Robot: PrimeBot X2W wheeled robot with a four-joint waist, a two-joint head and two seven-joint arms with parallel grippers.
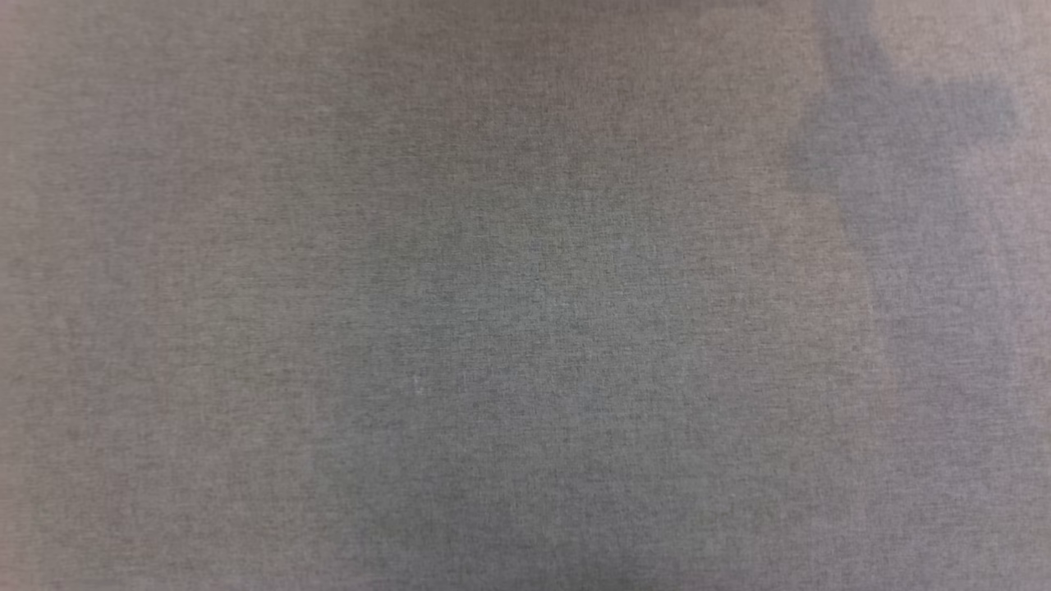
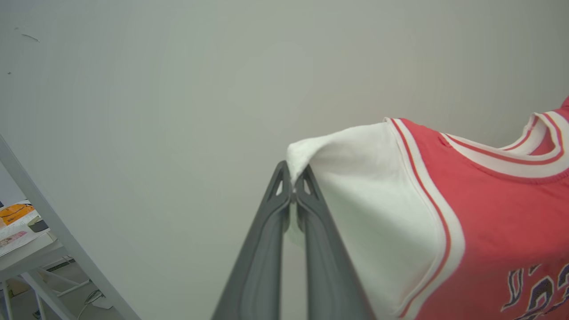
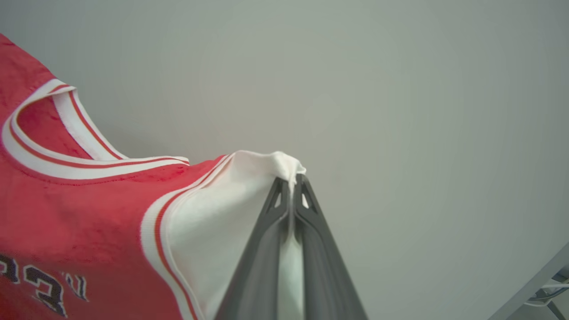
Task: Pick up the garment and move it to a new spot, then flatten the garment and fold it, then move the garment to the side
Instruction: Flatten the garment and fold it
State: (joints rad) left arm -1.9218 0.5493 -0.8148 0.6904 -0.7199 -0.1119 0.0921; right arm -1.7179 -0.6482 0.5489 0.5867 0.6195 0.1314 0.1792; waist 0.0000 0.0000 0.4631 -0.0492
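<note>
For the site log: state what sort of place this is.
Probably an indoor lab or workshop: a bare pale wall, a grey metal frame beside a cluttered side table, and a loose cable lying below it.

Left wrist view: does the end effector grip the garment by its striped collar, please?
No, the left end effector pinches the garment by its white sleeve.

In the head view a grey woven surface [image 1: 410,328] is blurred, and the darker patch [image 1: 895,164] at the far right cannot be identified. Both wrist views cut off the garment [image 2: 489,213] and its black lettering [image 2: 538,289]. The coloured things [image 2: 15,215] on the table [image 2: 31,255] at the left are too small to tell.
</note>
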